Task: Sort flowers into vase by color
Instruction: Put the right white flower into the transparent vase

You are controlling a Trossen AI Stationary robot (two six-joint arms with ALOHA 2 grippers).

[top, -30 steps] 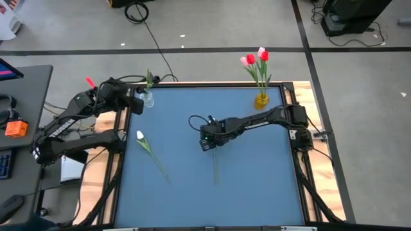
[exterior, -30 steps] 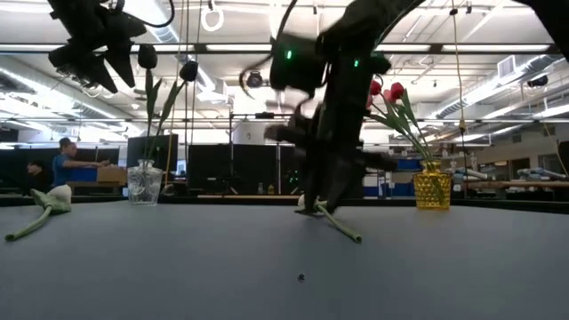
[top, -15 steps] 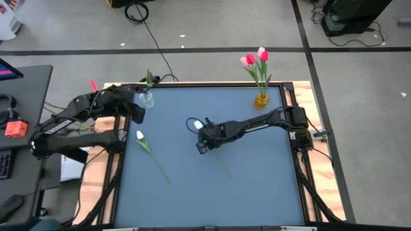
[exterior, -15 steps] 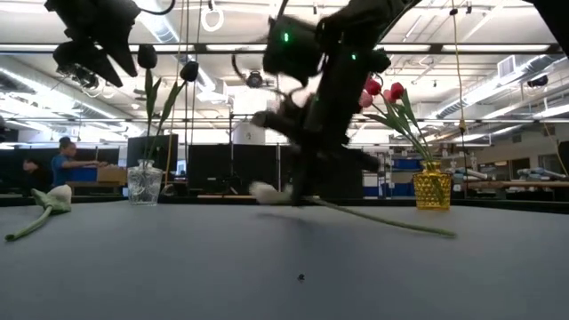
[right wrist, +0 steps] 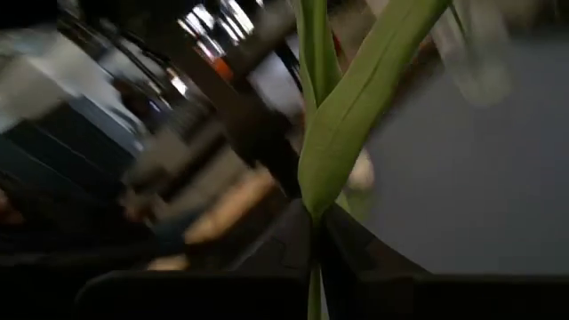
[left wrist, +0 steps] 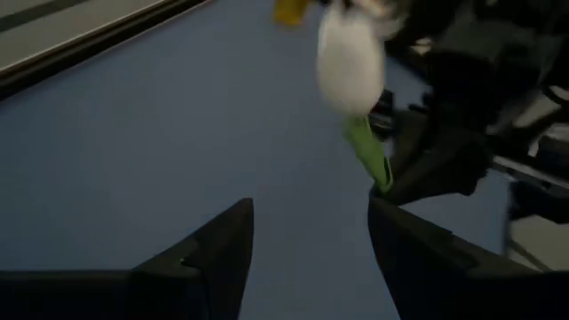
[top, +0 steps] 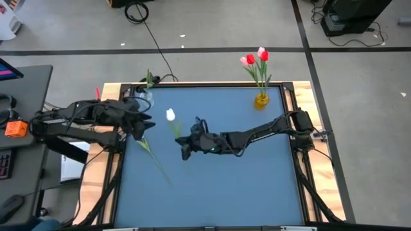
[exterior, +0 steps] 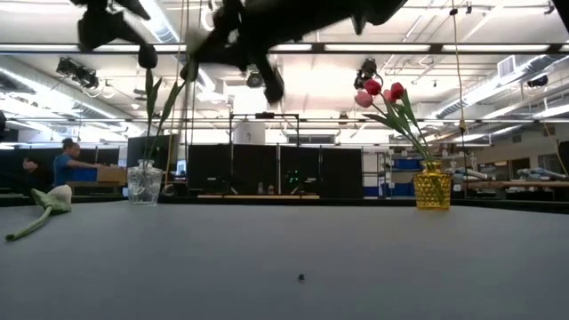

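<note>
We find the right gripper (top: 185, 145) pinching a white tulip (top: 170, 115) by its stem above the table (top: 257, 186); the left gripper (top: 142, 122) is spread, near it.

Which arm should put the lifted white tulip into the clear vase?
Left. The right end effector already grips the white tulip. The left end effector is open, empty, beside the clear vase.

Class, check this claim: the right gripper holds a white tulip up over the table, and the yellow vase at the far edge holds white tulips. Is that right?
Not quite. The right gripper does hold a white tulip up, but the yellow vase holds red and pink tulips, not white ones. The low view shows this best.
</note>
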